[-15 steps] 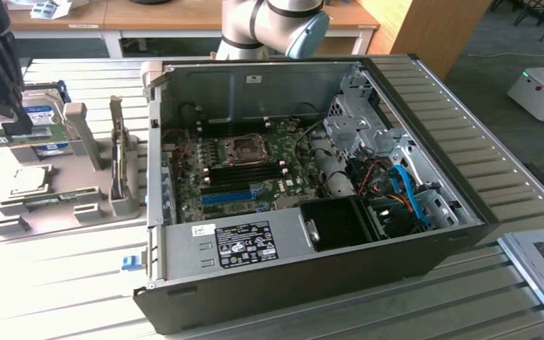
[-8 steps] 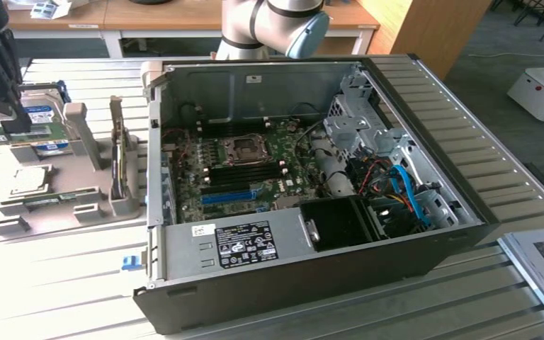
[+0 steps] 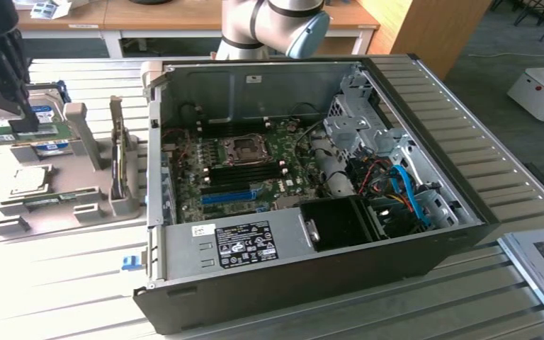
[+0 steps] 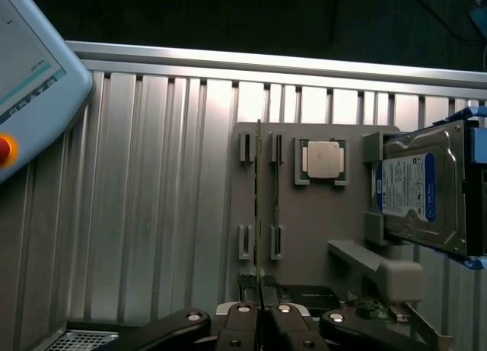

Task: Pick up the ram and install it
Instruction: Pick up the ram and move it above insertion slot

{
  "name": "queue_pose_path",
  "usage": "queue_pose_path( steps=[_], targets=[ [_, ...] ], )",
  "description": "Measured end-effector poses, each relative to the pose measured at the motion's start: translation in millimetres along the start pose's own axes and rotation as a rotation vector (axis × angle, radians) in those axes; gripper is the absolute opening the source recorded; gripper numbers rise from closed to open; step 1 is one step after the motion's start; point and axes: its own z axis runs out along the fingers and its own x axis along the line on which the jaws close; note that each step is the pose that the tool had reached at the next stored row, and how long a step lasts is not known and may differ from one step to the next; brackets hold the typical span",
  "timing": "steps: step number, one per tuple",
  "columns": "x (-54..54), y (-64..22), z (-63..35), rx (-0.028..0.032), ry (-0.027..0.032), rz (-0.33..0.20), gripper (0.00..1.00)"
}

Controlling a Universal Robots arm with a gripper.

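A: claw state?
B: My claw is clamped on the ram, with the fingers pinched near the middle of the stick and nothing else in the grip

A: so where's the ram?
B: It's in the claw, hanging clear above the grey parts tray at the exterior view's left. It's well apart from the open computer case

A: long axis?
B: In the wrist view I get it edge-on, a thin line running straight out from between the fingertips. In the exterior view it lies about level, with its length running across that view from left to right

A: anything close to it?
B: The twin stick sits in its holders on the tray, just beside that line in the wrist view and below the held one as I read it. The CPU and the hard drive are on the same tray, further off

A: which way is the board from the claw?
B: The motherboard is to the exterior view's right of the claw, inside the case. Its black memory slots seem to run roughly the same way as the stick, but that's my judgement. There's only one arm, so no nearer-arm call
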Motion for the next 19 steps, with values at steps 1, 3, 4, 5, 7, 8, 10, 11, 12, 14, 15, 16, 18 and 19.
queue_pose_path(
  steps=[1, 3, 4, 5, 7, 8, 10, 11, 12, 14, 15, 16, 18, 19],
  targets=[
    [0.1, -2.3, -0.1, -0.0002, -0.0001, 0.000, 0.12],
    [0.3, -7.0, -0.4, -0.0008, -0.0002, 0.000, 0.12],
    [0.4, -9.4, -0.6, -0.0011, -0.0001, 0.000, 0.12],
    [0.5, -12.0, -0.9, -0.0016, -0.0001, 0.000, 0.12],
    [0.7, -16.5, -1.2, -0.0022, -0.0001, 0.000, 0.12],
    [0.8, -19.1, -1.4, -0.0026, -0.0001, 0.000, 0.12],
    [0.9, -24.3, -1.7, -0.0033, -0.0001, 0.000, 0.12],
    [1.0, -27.1, -1.9, -0.0037, -0.0002, 0.000, 0.12],
    [1.2, -30.0, -2.0, -0.0041, -0.0003, 0.000, 0.12],
    [1.4, -35.9, -2.5, -0.0052, -0.0002, 0.000, 0.12],
    [1.6, -38.7, -2.7, -0.0057, -0.0002, 0.000, 0.12],
    [1.6, -41.6, -2.9, -0.0061, -0.0003, 0.000, 0.12],
    [1.8, -47.4, -3.3, -0.0072, -0.0003, 0.000, 0.12],
    [1.9, -50.3, -3.4, -0.0076, -0.0004, 0.000, 0.12]
  ],
)
